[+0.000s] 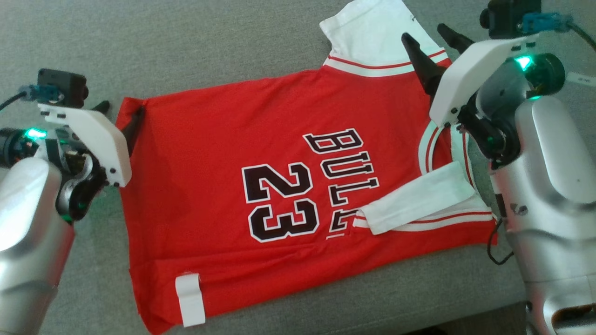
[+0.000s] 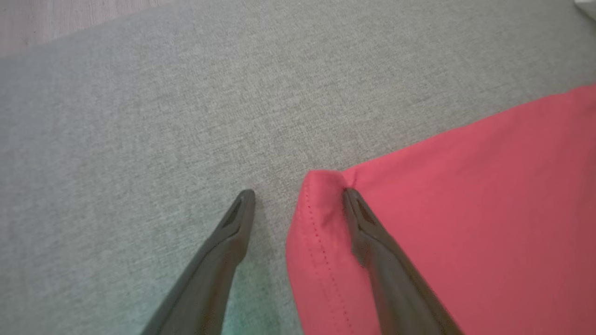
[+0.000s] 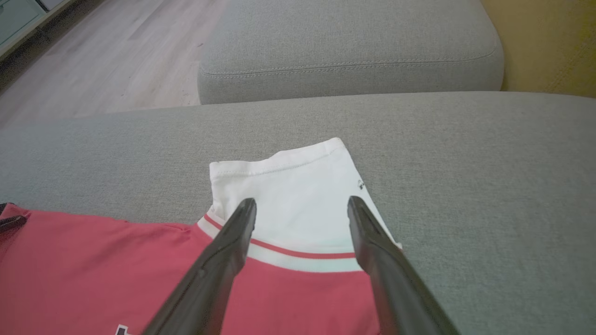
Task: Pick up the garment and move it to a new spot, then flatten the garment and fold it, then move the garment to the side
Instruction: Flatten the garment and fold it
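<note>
**Jersey (image 1: 209, 153) of red knit cloth, flat on the couch, both my claws spread**

One garment lies here: a red short-sleeved basketball jersey with black "BULLS" and "23" lettering edged in white. It is laid out front-up on one wide grey woven seat cushion (image 1: 186, 46), its hem towards my left and its collar towards my right. It has two white sleeves. The far sleeve (image 1: 368, 32) sticks out flat onto the cushion; the near sleeve (image 1: 419, 200) is folded in over the chest. One small white tab (image 1: 190, 300) sits at the near hem corner.

I have two arms out, one at each end of the jersey. My left claw (image 1: 122, 109) is low at the far hem corner, fingers wide apart. One finger lies over the red cloth and the other over bare cushion, pinching nothing. My right claw (image 1: 423, 32) points over the far sleeve, both fingers spread astride it, gripping nothing.

Beyond, the right wrist view shows one second grey cushion (image 3: 349, 46) and pale wooden floor (image 3: 116, 56).
</note>
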Controlling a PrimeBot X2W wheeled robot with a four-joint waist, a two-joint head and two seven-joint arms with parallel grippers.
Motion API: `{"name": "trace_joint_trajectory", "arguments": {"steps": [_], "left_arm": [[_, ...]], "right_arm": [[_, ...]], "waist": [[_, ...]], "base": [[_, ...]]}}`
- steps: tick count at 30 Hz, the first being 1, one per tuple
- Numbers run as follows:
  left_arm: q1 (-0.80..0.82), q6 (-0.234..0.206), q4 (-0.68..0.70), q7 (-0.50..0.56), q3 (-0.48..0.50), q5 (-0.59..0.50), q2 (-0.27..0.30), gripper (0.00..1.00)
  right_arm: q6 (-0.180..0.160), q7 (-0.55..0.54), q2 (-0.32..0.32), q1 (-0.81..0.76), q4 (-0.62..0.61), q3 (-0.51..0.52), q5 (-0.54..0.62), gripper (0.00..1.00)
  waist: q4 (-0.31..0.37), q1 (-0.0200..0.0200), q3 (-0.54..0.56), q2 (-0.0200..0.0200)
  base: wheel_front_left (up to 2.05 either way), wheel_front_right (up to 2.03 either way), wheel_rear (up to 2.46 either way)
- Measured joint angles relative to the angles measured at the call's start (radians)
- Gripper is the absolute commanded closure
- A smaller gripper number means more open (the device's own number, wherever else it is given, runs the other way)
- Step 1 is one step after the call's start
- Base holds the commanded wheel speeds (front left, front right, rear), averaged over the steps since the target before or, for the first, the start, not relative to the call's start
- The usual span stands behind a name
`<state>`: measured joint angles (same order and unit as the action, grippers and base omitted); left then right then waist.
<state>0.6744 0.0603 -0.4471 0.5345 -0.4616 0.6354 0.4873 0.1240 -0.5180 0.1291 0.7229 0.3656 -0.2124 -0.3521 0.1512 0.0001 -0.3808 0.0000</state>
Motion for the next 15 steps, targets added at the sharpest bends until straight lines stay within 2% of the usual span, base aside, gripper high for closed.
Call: {"name": "trace_joint_trajectory", "arguments": {"steps": [2, 3, 4, 5, 6, 10, 15], "left_arm": [[0.01, 0.001, -0.005, 0.006, -0.003, 0.0, -0.001, 0.0], [0.013, 0.001, -0.007, 0.01, -0.003, 0.012, -0.004, 0.12], [0.016, 0.003, -0.009, 0.019, -0.004, 0.024, -0.007, 0.45], [0.019, 0.005, -0.009, 0.031, -0.008, 0.028, -0.008, 0.85], [0.023, 0.011, -0.009, 0.045, -0.014, 0.028, -0.009, 1.0], [0.037, 0.017, 0.004, 0.084, -0.022, 0.053, -0.019, 1.0], [0.038, 0.021, 0.034, 0.043, -0.025, 0.048, -0.026, 1.0]], "right_arm": [[0.0, 0.001, 0.0, 0.013, 0.008, -0.004, -0.007, 0.0], [0.0, 0.005, 0.0, 0.017, 0.01, -0.006, -0.012, 0.0], [0.0, 0.009, 0.001, 0.02, 0.013, -0.007, -0.014, 0.0], [0.0, 0.009, 0.002, 0.024, 0.018, -0.007, -0.017, 0.0], [0.0, 0.009, 0.003, 0.025, 0.021, -0.007, -0.017, 0.0], [0.0, 0.009, 0.009, 0.027, 0.03, -0.006, -0.017, 0.0], [0.0, -0.006, 0.018, 0.084, 0.073, 0.013, -0.028, 0.0]], "waist": [[-0.001, 0.0, -0.004, 0.0], [-0.003, 0.0, -0.006, 0.0], [-0.005, -0.0001, -0.007, 0.0], [-0.007, -0.0001, -0.009, 0.0], [-0.009, -0.0001, -0.011, 0.0], [-0.02, -0.0002, -0.02, 0.0], [-0.043, -0.0001, -0.042, 0.0]], "base": [[0.0, 0.0, 0.0], [0.0, 0.0, 0.0], [0.0, 0.0, 0.0], [0.0, 0.0, 0.0], [0.0, 0.0, 0.0], [0.0, 0.0, 0.0], [0.0, 0.0, 0.0]]}}
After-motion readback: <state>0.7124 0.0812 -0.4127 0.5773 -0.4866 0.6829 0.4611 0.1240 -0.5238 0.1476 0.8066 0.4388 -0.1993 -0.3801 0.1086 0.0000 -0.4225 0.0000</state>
